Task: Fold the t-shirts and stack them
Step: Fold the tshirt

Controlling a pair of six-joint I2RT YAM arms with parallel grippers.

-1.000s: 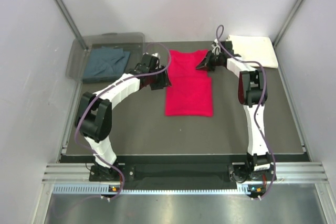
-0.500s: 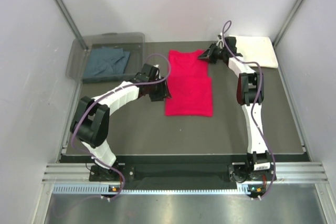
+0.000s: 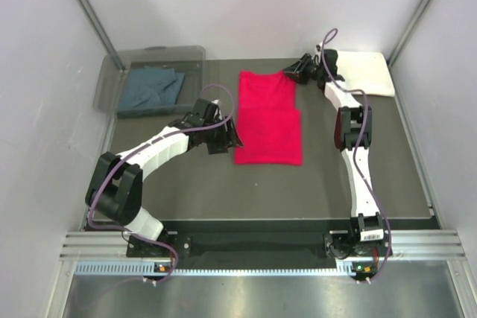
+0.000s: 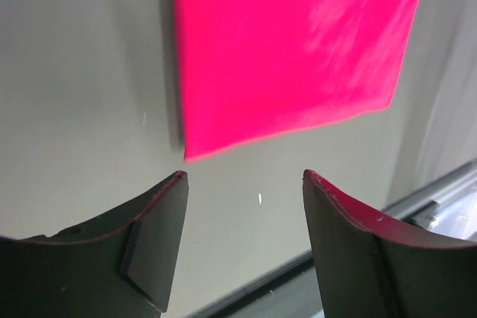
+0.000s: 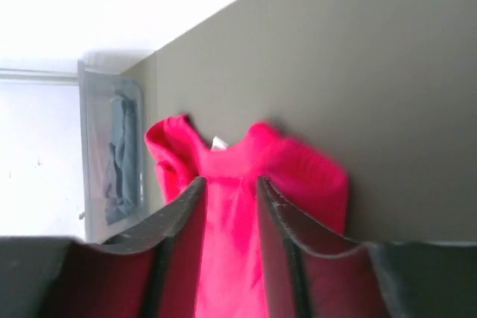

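Hovering over our red t-shirt (image 3: 268, 121)
Left gripper (image 4: 246, 184) gapes empty beside its edge; right gripper (image 5: 229, 181), slightly parted, at its collar.

Red t-shirt (image 3: 268, 118) lies folded (cream one (image 3: 369, 72) right, blue-grey one (image 3: 153, 88) left).

Left fingers (image 4: 153, 247) slid nearward beside the red t-shirt (image 3: 268, 124); right fingers (image 5: 175, 217) withdrew to its collar corner.

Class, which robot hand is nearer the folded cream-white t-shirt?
Right. The right hand is beside the cream-white t-shirt, at the collar end of the red t-shirt; the left hand is beyond that shirt's far side.
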